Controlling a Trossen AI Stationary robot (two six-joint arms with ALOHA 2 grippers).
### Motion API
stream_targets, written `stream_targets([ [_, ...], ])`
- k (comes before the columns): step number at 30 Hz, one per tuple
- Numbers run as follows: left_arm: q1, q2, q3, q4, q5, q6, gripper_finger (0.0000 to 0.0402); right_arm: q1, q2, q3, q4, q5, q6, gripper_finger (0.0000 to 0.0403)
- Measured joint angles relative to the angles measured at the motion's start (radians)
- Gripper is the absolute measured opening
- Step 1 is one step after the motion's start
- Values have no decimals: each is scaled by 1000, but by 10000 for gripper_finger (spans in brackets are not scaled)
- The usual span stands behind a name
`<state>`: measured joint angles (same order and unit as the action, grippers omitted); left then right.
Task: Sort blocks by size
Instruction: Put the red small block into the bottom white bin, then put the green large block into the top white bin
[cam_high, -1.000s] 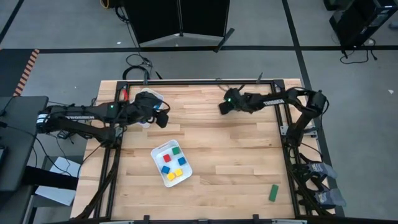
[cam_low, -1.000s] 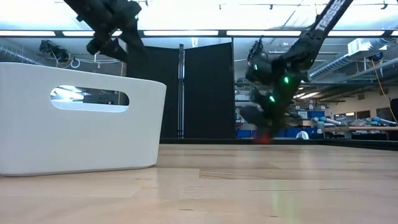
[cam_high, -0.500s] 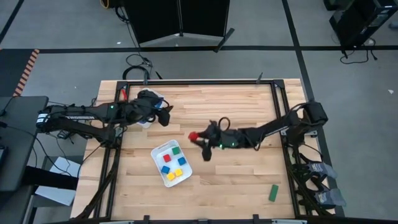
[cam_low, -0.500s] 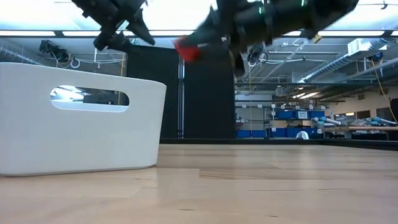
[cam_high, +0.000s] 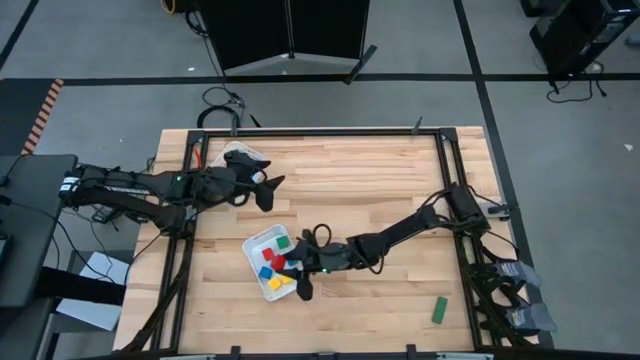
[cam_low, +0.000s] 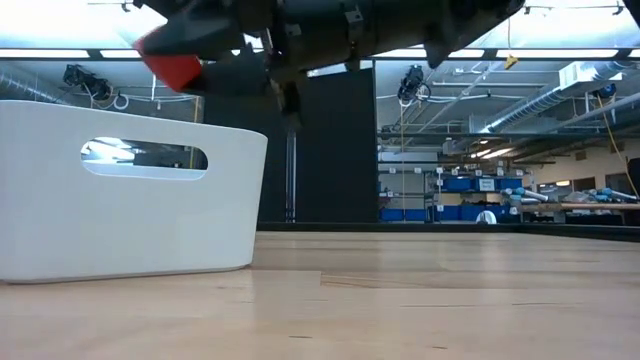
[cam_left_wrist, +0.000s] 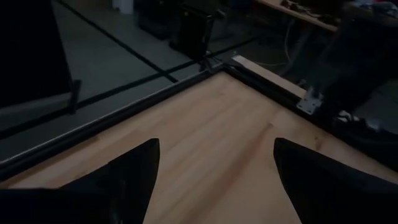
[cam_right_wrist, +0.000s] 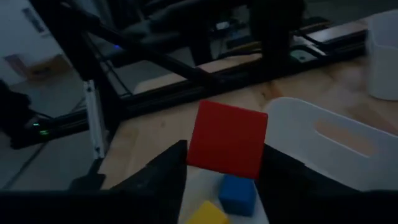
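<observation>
I see the right gripper (cam_high: 296, 268) over the white square plastic tray (cam_high: 252, 247), which sits at about seven o'clock from the table's centre on the pale wooden table (cam_high: 380, 180). Its fingers are clamped on a red cube block (cam_right_wrist: 227, 139), held above the tray. Inside the tray lie a blue block (cam_right_wrist: 237, 193), a yellow block (cam_right_wrist: 206, 214), a green block (cam_high: 284, 241) and another red block (cam_high: 266, 255). A green bar block (cam_high: 439, 310) lies alone at five o'clock. My left gripper (cam_left_wrist: 214, 180) waits at ten o'clock, fingers spread apart.
</observation>
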<state>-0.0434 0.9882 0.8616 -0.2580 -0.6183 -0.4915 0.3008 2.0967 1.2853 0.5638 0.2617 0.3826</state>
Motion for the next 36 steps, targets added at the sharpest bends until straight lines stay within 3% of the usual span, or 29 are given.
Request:
stream_targets([
  [4,-47,0,0,-3,-25,2,321,0,-13,-18,2,-10,-31,225],
  [8,-82,7,0,10,-47,10,321,8,-73,-93,45,69,-81,263],
  [13,-120,42,0,46,-55,13,321,44,-209,-335,256,193,-115,279],
  [16,-145,114,0,137,-5,23,321,85,-331,-528,396,285,-124,276],
  [21,-156,329,0,435,161,94,321,192,-561,-763,424,414,-117,262],
  [26,-156,593,49,750,326,200,321,324,-768,-875,401,456,-183,249],
  [36,-175,1103,486,780,543,300,321,566,-1050,-915,398,515,-502,240],
])
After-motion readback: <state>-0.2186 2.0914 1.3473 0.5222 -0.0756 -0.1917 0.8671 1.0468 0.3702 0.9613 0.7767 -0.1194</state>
